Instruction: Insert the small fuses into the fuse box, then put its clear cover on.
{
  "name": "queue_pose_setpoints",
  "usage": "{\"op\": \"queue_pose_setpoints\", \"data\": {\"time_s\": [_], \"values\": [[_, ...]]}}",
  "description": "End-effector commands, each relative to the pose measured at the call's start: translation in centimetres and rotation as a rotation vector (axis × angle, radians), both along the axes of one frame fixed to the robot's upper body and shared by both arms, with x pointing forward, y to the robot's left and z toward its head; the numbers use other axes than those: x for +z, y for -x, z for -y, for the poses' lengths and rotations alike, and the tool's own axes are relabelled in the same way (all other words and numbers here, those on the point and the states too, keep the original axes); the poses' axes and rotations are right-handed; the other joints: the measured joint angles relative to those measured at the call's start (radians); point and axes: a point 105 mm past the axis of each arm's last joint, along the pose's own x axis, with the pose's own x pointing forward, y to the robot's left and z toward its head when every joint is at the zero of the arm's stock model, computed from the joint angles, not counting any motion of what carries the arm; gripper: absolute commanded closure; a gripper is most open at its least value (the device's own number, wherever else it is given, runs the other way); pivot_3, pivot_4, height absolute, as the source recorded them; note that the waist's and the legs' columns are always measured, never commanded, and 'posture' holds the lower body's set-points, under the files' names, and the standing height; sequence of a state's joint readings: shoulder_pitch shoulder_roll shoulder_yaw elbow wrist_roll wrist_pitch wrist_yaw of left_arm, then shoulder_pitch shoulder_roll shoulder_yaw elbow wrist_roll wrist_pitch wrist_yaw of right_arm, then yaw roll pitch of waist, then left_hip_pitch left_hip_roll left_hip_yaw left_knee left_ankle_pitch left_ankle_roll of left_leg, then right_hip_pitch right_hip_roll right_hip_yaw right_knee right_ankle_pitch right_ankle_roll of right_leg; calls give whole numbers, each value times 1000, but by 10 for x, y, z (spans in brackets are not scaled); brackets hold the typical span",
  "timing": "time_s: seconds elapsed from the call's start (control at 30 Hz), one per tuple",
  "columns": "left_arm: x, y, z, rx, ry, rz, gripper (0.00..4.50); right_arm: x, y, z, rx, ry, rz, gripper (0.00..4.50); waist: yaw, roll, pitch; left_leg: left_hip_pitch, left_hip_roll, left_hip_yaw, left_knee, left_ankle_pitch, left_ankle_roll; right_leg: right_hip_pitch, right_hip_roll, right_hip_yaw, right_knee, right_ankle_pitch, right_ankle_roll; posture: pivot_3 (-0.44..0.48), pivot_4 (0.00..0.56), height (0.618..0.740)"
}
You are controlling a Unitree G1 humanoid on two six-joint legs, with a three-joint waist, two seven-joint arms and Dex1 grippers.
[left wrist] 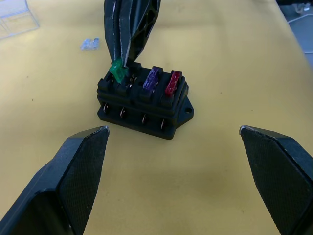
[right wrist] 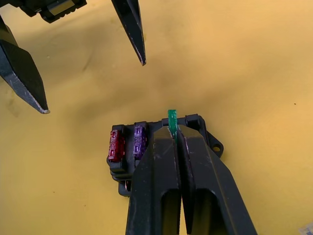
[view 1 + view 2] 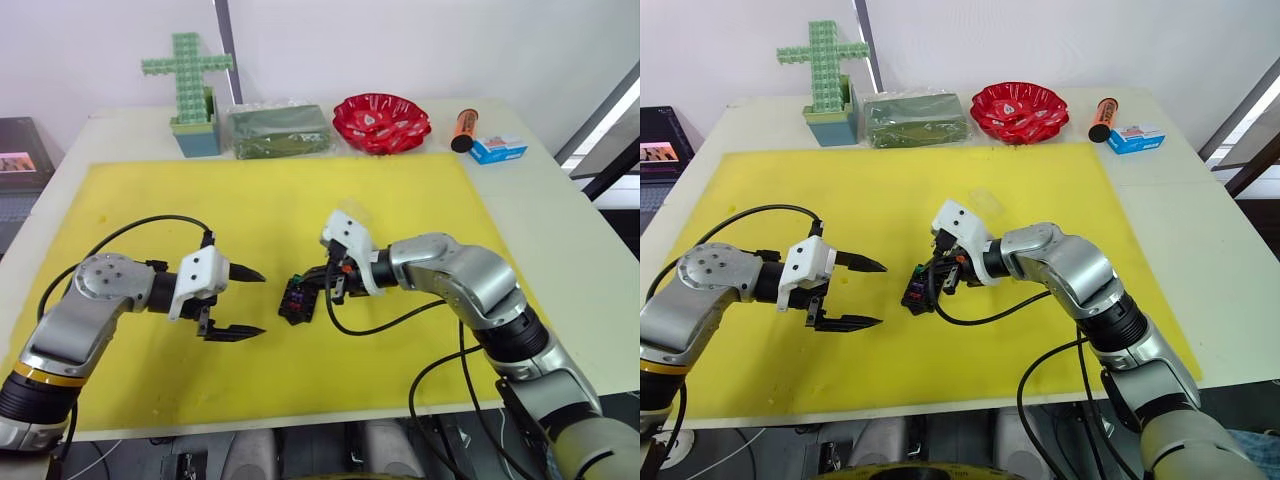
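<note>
Small black slotted plastic fuse box [image 1: 143,104]: two fuses seated, one purple [image 1: 152,78], one red [image 1: 172,83]. Right gripper [image 2: 174,131] pinches one green fuse [image 1: 118,71]; left gripper [image 3: 243,302] agape.

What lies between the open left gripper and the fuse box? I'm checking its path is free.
Only bare yellow mat lies between the left gripper and the fuse box, as the left wrist view shows.

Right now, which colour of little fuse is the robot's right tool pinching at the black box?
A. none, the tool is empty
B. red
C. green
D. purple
C. The right tool is closed on the green fuse at an end slot of the fuse box, while the purple fuse and the red fuse already sit in their slots, free of the tool.
</note>
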State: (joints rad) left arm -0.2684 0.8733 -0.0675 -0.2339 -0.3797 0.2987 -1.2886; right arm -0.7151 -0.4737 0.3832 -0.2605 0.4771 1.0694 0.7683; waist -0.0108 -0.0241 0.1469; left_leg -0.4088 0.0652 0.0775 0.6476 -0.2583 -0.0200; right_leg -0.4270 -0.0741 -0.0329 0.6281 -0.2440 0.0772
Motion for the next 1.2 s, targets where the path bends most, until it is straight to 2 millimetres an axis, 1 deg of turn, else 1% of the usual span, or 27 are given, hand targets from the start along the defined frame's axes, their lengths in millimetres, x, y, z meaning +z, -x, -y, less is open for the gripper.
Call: {"op": "queue_pose_setpoints", "data": {"time_s": [0.03, 0.7, 1.0, 1.2], "values": [[4, 2, 3, -13, -2, 18, 0, 10, 2, -1, 22, -8, 34, 4480, 0, 0, 0, 0, 0, 0, 0, 0, 0, 0, 0, 0, 0, 0, 0, 0, 150, 740], [12, 1, 9, -11, 0, 25, 0, 2, 3, -2, 12, 19, 35, 4480, -1, 0, 0, 0, 0, 0, 0, 0, 0, 0, 0, 0, 0, 0, 0, 0, 150, 740], [13, 1, 10, -11, 1, 24, 0, -10, -1, 2, 13, 92, 82, 4480, -1, 0, 0, 0, 0, 0, 0, 0, 0, 0, 0, 0, 0, 0, 0, 0, 150, 740], [13, 1, 10, -8, 2, 25, 0, -13, 3, 2, 45, 119, 94, 4480, -1, 0, 0, 1, 0, 0, 0, 0, 0, 0, 0, 0, 0, 0, 0, 0, 150, 740]]}}
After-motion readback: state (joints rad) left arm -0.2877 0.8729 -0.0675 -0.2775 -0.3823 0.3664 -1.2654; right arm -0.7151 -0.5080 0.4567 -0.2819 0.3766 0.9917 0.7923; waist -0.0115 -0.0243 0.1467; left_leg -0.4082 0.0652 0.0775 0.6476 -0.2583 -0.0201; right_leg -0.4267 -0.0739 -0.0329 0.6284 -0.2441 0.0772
